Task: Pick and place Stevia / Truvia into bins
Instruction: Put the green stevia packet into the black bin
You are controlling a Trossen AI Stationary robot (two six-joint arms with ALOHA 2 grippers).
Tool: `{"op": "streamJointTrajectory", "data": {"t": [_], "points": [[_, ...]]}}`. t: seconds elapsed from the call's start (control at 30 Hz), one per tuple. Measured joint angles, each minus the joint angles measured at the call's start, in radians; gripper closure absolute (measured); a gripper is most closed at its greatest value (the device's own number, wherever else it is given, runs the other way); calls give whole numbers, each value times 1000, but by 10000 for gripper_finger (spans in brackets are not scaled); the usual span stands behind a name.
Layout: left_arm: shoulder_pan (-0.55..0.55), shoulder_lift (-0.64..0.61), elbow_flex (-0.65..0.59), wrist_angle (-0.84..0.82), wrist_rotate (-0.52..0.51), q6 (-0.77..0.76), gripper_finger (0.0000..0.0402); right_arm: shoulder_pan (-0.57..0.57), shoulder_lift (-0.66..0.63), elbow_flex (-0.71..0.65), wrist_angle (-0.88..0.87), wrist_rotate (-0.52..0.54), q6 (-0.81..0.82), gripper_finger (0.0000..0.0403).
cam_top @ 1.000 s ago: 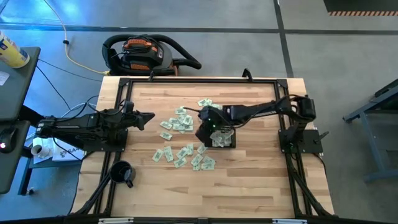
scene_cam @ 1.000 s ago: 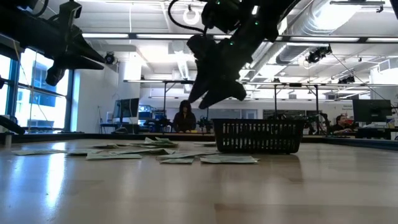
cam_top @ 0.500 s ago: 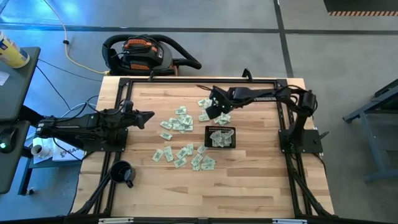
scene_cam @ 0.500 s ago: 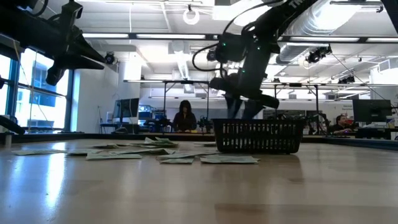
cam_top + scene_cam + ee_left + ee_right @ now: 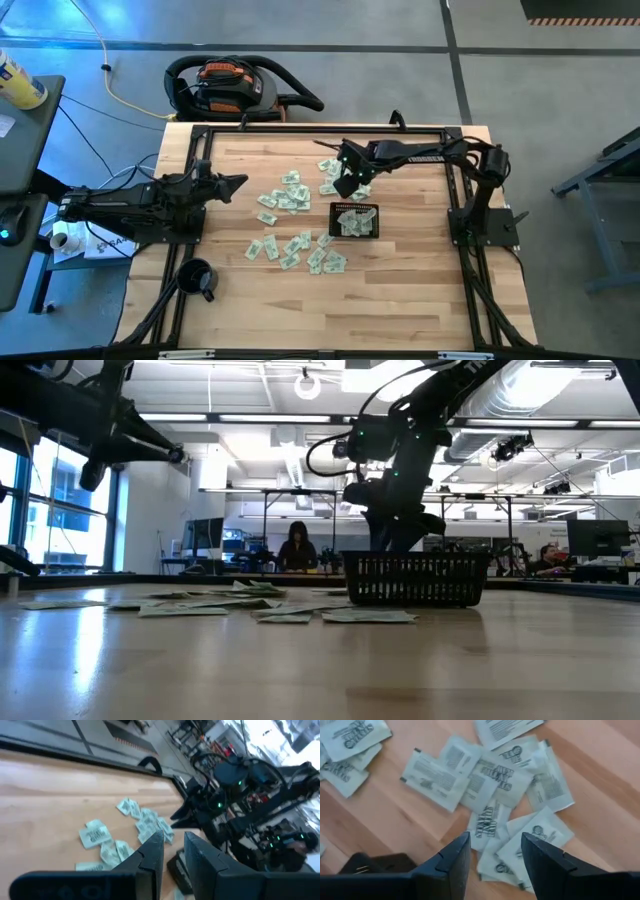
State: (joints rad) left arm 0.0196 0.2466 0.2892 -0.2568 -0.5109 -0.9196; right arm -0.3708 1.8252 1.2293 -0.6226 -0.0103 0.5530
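Observation:
Many pale green and white Stevia sachets lie flat on the wooden table: a far cluster (image 5: 327, 168), a middle patch (image 5: 285, 197) and a near group (image 5: 300, 250). The black mesh basket (image 5: 354, 206) stands at mid-table with several sachets inside. My right gripper (image 5: 495, 855) hangs open, pointing steeply down, just above overlapping sachets (image 5: 489, 822) of the far cluster, beyond the basket (image 5: 415, 580); nothing is between its fingers. My left gripper (image 5: 172, 855) waits raised at the table's left (image 5: 236, 183), roughly level, open by a narrow gap and empty.
A black mug (image 5: 196, 277) stands at the near left corner. A black frame (image 5: 320, 127) runs round the table's edges. An orange and black vacuum (image 5: 235, 88) lies on the floor beyond the far edge. Bare wood lies right of the basket and along the near edge.
My right gripper has swung from above the basket toward the table's far edge and tipped more steeply downward, coming to rest over the far cluster of sachets. My left gripper has hardly moved. No sachet has visibly moved.

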Motion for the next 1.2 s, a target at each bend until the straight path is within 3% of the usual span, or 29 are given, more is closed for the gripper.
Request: {"op": "streamJointTrajectory", "data": {"t": [0.17,0.37,0.67,1.2], "points": [[0,0,0,28,-21,33,291,-39,3,0,-2,6,-46,235],[0,0,0,25,-24,33,291,-68,54,0,-39,4,20,240],[0,0,0,23,-24,30,291,-38,66,0,-39,43,137,243],[0,0,0,23,-25,36,291,-28,66,0,-101,136,139,237]]}}
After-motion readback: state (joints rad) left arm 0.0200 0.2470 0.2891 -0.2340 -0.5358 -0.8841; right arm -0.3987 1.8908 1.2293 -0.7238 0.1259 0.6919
